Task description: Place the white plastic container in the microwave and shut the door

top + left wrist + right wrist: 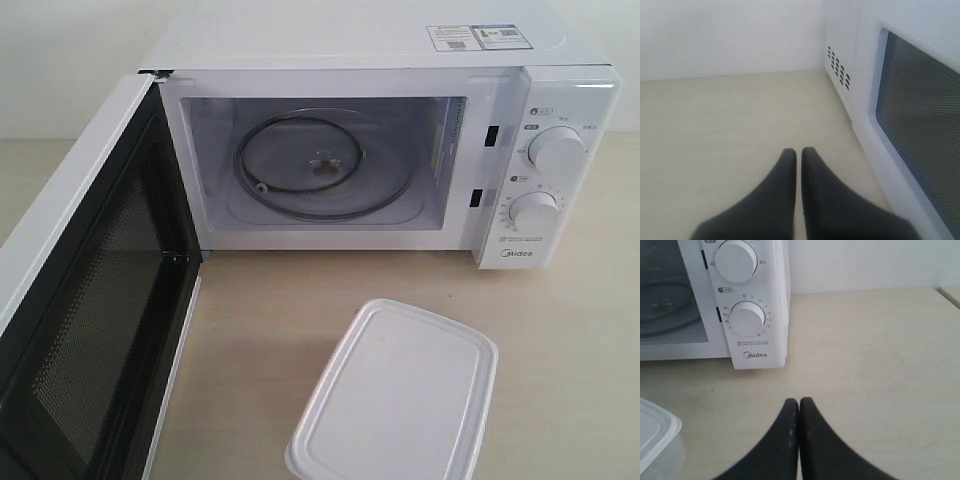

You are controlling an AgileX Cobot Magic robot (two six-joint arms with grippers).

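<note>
The white lidded plastic box point(395, 395) sits by the open white boxy microwave point(560, 150). The left end effector point(798, 152) and right end effector point(799, 402) are pinched together.

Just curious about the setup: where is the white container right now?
The white plastic container sits on the table, lower right in the exterior view, just in front of the open microwave.

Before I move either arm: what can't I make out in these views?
- Container: exterior view's bottom edge cuts its near end; closed, so contents hidden.
- Door: cut by exterior view's left and bottom edges; handle unseen.
- Left gripper, right gripper: outside exterior view; position relative to container unknown.
- Lower dial markings: too small in exterior view.
</note>
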